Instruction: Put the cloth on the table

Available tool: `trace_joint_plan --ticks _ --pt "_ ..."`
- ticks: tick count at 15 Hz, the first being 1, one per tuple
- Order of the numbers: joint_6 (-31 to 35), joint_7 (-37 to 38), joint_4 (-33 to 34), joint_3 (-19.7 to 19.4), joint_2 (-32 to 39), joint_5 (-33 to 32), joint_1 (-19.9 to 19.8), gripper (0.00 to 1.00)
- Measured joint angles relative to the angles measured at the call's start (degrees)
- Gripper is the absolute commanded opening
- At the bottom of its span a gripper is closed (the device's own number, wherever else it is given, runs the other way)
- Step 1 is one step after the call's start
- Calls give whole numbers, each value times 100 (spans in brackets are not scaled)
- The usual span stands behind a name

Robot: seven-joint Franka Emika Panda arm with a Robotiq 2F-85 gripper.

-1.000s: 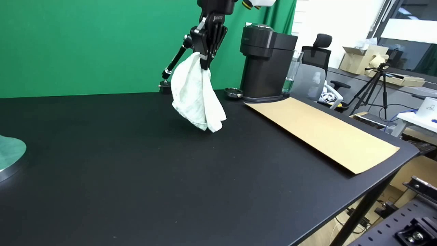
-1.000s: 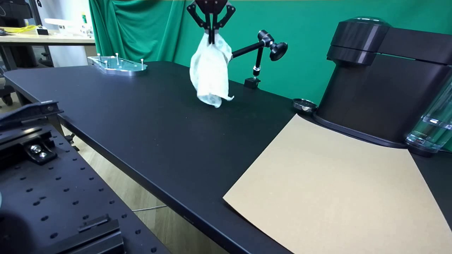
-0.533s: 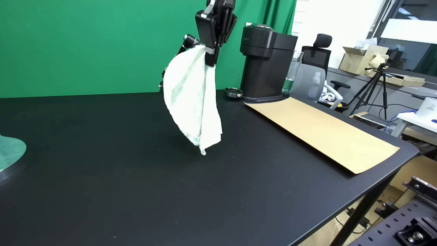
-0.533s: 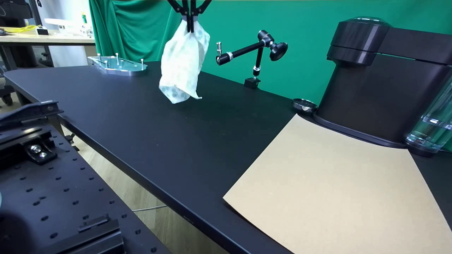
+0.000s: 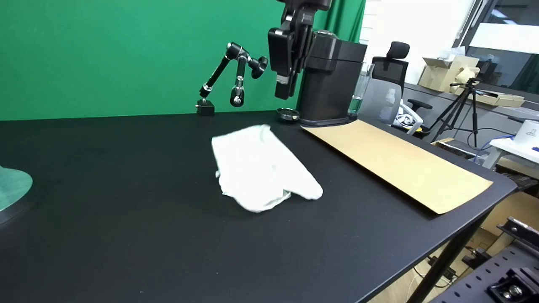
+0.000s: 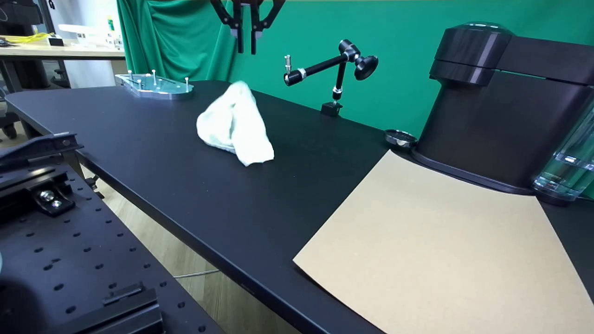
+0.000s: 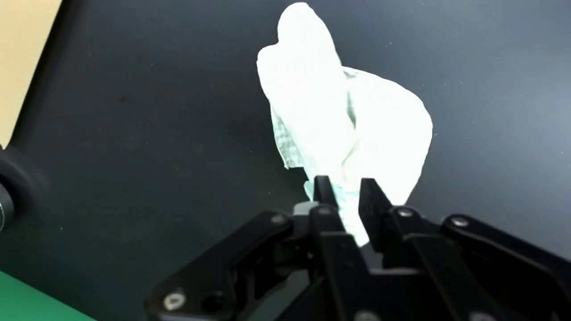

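Wrist view: the gripper [image 7: 345, 180], fingers [image 7: 323, 188] parted by a narrow gap, over the near end of the cloth [image 7: 330, 111]; a sheet [image 7: 20, 58] at far left. In an exterior view, the cloth rumpled on the table [image 5: 126, 210], left of the sheet; coffee machine [image 5: 337, 80] at the sheet's far end. In an exterior view, the gripper clear above the cloth, left of a jointed stand [image 6: 325, 65].

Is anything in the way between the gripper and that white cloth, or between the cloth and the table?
No, nothing visible: only air separates the gripper from the white cloth below it, and no object shows between the cloth and the black table, though the cloth's underside is hidden.
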Motion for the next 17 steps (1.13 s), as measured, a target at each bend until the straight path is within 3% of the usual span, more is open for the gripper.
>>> trace_joint_plan --ticks 7,11,17 --pt "-312 296 -59 -70 34 -108 -83 99" --pt "-286 1125 -146 -41 36 -446 -156 100" --pt "-280 2190 -226 59 36 -465 -173 100"
